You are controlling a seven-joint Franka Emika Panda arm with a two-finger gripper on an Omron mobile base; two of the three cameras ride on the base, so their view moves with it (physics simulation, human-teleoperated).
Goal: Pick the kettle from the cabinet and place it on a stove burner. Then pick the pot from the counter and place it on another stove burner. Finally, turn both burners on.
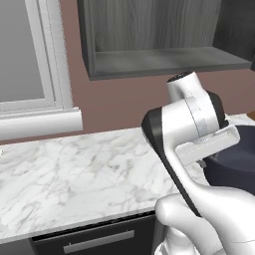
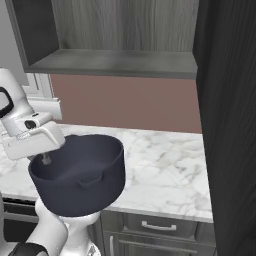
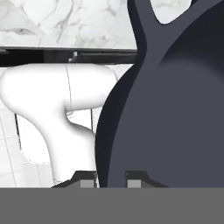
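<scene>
You can't see the pot (image 1: 234,164) whole in the left base view — the arm and the picture's right edge cut it off; in the hand view its wall hides the gripper's (image 3: 111,177) contact.

I get flat, even rendered light with no glare. The counter (image 1: 74,169) reads bright, and the cabinet (image 2: 115,60) above the claw sits dimmer inside. The pot (image 2: 80,182) clamped at the claw shades softly toward its inner wall. Edges look slightly soft and blocky; I see no bending at the borders.
</scene>
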